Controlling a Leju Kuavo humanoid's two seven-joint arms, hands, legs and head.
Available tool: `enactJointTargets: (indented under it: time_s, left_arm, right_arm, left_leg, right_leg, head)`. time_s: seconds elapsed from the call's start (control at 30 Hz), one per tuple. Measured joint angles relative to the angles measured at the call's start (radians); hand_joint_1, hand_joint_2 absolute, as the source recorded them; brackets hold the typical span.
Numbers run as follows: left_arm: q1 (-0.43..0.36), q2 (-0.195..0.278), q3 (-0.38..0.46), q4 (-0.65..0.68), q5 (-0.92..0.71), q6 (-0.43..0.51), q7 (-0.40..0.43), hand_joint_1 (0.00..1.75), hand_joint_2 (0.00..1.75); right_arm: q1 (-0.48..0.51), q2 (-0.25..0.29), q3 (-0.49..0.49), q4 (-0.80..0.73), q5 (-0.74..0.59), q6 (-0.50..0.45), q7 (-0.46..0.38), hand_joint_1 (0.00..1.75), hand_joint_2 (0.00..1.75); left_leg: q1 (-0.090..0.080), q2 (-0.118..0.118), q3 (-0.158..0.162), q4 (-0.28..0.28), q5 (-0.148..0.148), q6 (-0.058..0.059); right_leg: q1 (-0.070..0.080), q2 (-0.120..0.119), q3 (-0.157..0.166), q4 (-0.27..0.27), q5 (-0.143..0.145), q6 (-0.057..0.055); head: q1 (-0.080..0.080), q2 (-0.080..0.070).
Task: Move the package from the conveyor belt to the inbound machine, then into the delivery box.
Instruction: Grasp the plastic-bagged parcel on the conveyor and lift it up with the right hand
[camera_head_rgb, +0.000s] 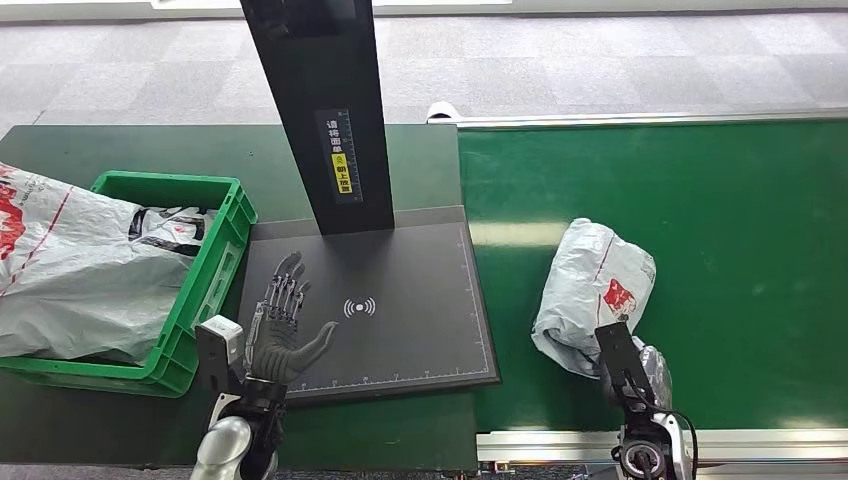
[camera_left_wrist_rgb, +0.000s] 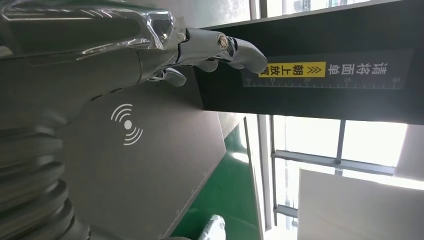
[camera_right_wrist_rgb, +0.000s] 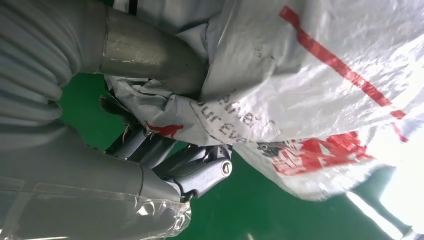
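Note:
The package (camera_head_rgb: 592, 282), a crumpled grey-white plastic mailer with red print, is held up above the green conveyor belt (camera_head_rgb: 745, 250) just right of the inbound machine. My right hand (camera_head_rgb: 628, 372) grips its near end; in the right wrist view the thumb presses into the bag (camera_right_wrist_rgb: 310, 75) while the fingers (camera_right_wrist_rgb: 200, 170) curl under its edge. My left hand (camera_head_rgb: 283, 322) hovers open, fingers spread, over the left part of the machine's black scan plate (camera_head_rgb: 420, 290). The left wrist view has the left hand's fingers (camera_left_wrist_rgb: 220, 47) stretched toward the black pillar.
The machine's black pillar (camera_head_rgb: 320, 110) with a yellow label rises at the back of the plate. A green crate (camera_head_rgb: 218, 265) at the left holds several large grey mailers that spill over its side. The belt's metal front rail (camera_head_rgb: 560, 443) runs near my right wrist.

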Motion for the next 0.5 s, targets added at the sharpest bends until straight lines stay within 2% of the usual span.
enactJointTargets:
  time_s: [0.13, 0.33, 0.5]
  left_arm:
    - [-0.002, 0.001, 0.002, 0.0, 0.004, 0.045, -0.029, 0.0, 1.75]
    - [-0.016, -0.002, 0.004, 0.003, 0.025, 0.127, -0.065, 0.0, 1.75]
    - [-0.028, -0.006, 0.007, 0.002, 0.073, 0.188, -0.098, 0.0, 1.75]
  right_arm:
    - [0.022, 0.013, -0.007, -0.075, -0.184, -0.074, -0.202, 1.75, 1.75]
    - [0.074, 0.047, -0.03, -0.249, -0.313, -0.242, -0.39, 1.75, 1.75]
    - [0.122, 0.072, -0.01, -0.4, -0.335, -0.399, -0.439, 1.75, 1.75]
  left_leg:
    - [0.0, 0.0, 0.0, 0.0, 0.0, 0.0]
    - [0.0, 0.0, -0.001, 0.0, 0.0, 0.0]
    - [0.0, 0.0, -0.001, 0.0, 0.0, 0.0]
  right_leg:
    - [0.0, 0.0, -0.001, 0.0, 0.0, 0.0]
    - [0.0, -0.001, -0.001, 0.0, 0.0, 0.0]
    - [0.0, 0.0, -0.001, 0.0, 0.0, 0.0]
  head:
    - [0.0, 0.0]
    - [0.0, 0.0]
    - [0.0, 0.0]
